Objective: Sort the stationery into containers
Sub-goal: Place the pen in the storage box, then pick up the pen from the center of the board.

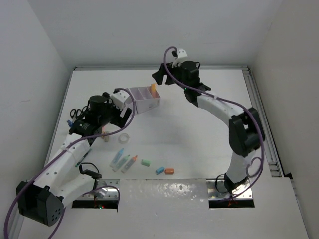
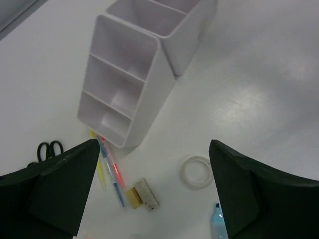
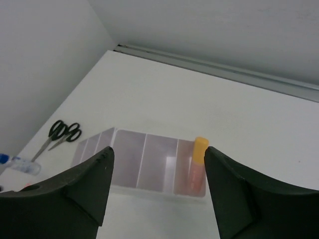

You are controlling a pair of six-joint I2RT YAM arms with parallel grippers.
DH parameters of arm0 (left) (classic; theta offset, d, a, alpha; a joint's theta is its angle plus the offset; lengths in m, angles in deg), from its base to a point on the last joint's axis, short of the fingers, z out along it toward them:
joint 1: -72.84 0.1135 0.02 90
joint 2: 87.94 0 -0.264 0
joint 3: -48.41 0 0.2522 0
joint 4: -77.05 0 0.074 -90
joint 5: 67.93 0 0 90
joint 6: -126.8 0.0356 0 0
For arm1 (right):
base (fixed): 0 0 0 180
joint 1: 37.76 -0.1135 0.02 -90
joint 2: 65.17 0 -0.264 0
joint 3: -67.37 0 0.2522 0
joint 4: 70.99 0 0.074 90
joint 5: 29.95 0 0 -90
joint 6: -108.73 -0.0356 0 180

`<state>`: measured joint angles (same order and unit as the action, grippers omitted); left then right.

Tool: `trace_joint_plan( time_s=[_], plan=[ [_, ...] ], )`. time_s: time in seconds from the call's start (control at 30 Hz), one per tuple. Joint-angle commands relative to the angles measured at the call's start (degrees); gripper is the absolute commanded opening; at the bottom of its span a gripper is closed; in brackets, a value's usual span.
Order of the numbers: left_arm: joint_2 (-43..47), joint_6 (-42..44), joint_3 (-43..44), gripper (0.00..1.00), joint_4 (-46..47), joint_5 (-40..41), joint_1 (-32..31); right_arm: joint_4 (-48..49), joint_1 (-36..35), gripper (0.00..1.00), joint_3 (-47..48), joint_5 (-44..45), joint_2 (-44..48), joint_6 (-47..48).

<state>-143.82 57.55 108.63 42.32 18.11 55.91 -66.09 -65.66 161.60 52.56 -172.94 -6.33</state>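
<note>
**Both pincers open, organiser between them on the tabletop [image 1: 199,144].**
At the far left, you see the scissors [image 1: 75,112] lying flat. The left pincer [image 2: 153,164] hangs with jaws wide, gripping nothing, above the tape ring [image 1: 124,138]. Three uncapped pens [image 1: 123,161] and their green [image 1: 145,162], blue [image 1: 160,170] and orange [image 1: 169,171] caps lie near the front edge. The organiser [image 1: 144,98] holds one orange-capped pen [image 3: 200,149] upright in its right-end compartment. The right pincer [image 3: 158,152] hangs over it, jaws wide, empty.

A white table [image 1: 199,134] sits boxed in by plain white walls [image 1: 149,30] on three sides. A grey metal rail [image 1: 262,124] runs along its right edge. Soft, even light.
</note>
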Motion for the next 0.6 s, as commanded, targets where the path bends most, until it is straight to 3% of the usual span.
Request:
trace_joint_plan(
  time_s=[0.0, 0.07, 0.1, 0.13, 0.17, 0.37, 0.57],
  plan=[
    [-0.7, 10.1, 3.5, 0.82, -8.0, -6.8, -2.9, -2.8, -0.3, 0.70, -6.3, 0.0, 9.1, 0.9],
    [-3.1, 12.2, 4.9, 0.66, -12.0, -7.3, -4.2, -3.8, -1.0, 0.58, -10.7, 0.7, 13.3, 0.7],
    [-3.9, 14.7, 5.4, 0.50, -16.1, -7.6, -5.5, -4.7, -1.4, 0.50, -15.7, 1.5, 17.7, 0.9],
    [-4.4, 15.9, 6.0, 0.46, -17.9, -7.8, -6.4, -5.2, -2.8, 0.34, -18.0, 3.9, 19.7, 0.9],
    [-5.3, 17.1, 6.1, 0.44, -19.4, -8.3, -7.1, -5.9, -3.6, 0.29, -20.6, 5.4, 21.9, 0.8],
    [-4.2, 22.8, 3.6, 0.58, -26.3, -10.9, -18.6, -10.0, -11.3, 0.32, -38.8, 16.9, 34.9, -3.8],
    [-5.1, 13.7, -2.3, 0.59, -22.9, -6.5, -29.3, -15.2, -17.3, 0.33, -48.2, 28.8, 44.6, -10.7]
  ],
)
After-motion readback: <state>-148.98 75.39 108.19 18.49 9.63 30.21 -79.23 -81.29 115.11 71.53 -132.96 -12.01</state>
